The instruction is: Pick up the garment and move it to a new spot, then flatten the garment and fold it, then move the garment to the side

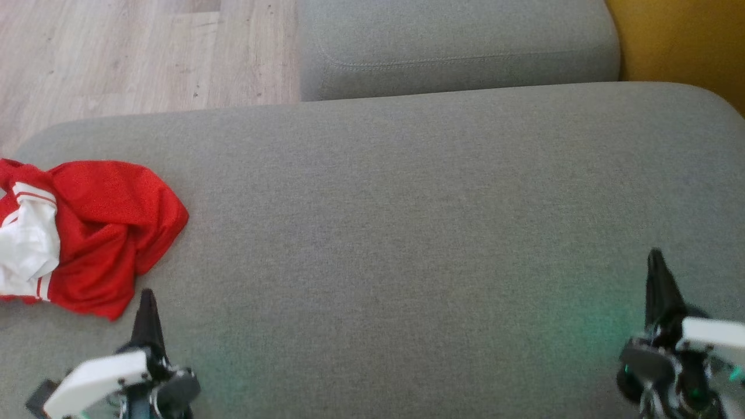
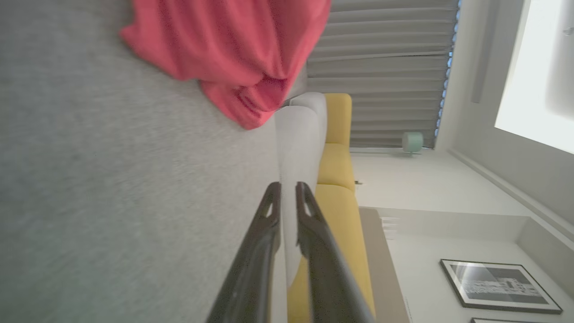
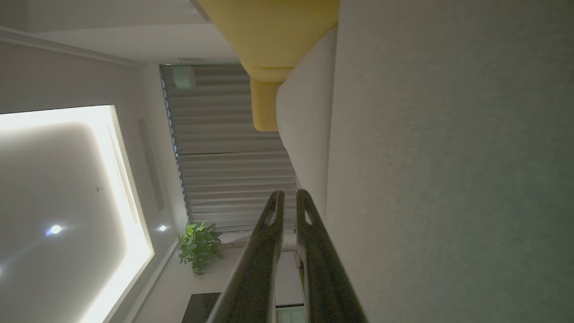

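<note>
Grey upholstered seat [image 1: 407, 233] forms the work surface. Wood floor [image 1: 116, 52] lies beyond its far left corner, and a yellow sofa [image 1: 681, 41] shows at the far right.

**Grippers**
- Left gripper [image 1: 147, 299]: fingers together, nothing between them. It sits low over the near left of the seat, tips pointing away from the robot, near the garment's closest edge but apart from it.
- Right gripper [image 1: 656, 259]: fingers together, empty, over the near right of the seat and well apart from the garment.

**Garment**
The garment [image 1: 110, 233] is red cloth with a white part [image 1: 26, 244] trimmed in red stripes. It lies crumpled in a heap at the seat's left edge, and the left border of the head view cuts part of it off. It has not yet been lifted, so the first step of the task remains to be done.

**Handling (judgement)**
- The cloth appears thin, light and limp. It should drape and trail when raised rather than hold its shape.
- The seat fabric is likely to drag on the cloth, so lift it clear before carrying it across.
- The jaws must part before any grasp.
- Take hold at a raised fold on the near right of the heap, where the red cloth stands proud of the seat.
- Pinching a single layer may leave the rest hanging, so a bunched ridge gives the surer grip.
</note>
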Robot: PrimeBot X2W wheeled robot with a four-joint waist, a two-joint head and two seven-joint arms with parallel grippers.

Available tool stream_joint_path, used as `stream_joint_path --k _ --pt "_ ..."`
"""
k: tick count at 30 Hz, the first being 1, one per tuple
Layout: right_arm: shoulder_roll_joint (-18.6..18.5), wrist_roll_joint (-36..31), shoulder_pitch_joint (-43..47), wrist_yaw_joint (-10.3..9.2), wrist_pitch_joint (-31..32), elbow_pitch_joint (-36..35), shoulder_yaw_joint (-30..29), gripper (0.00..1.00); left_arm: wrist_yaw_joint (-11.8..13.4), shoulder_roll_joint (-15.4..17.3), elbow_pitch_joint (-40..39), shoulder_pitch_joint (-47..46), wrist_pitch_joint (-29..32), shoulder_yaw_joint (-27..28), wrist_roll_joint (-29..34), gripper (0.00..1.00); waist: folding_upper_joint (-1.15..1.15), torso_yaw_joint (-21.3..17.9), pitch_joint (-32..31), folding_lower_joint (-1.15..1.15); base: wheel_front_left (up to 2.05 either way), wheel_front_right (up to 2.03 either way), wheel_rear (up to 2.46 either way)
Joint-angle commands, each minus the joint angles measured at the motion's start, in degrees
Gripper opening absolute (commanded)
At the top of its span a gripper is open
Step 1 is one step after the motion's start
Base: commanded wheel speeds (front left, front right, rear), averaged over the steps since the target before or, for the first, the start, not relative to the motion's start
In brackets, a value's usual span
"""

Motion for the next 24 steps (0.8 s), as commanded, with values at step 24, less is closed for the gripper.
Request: stream_joint_path --k 24 --pt "0.16 -10.51 1.69 0.07 -3.52 1.50 2.05 1.00 2.59 -0.04 0.72 2.30 -3.53 -2.68 10.85 1.00 0.00 -0.05 0.02 0.00 0.00 0.00 0.00"
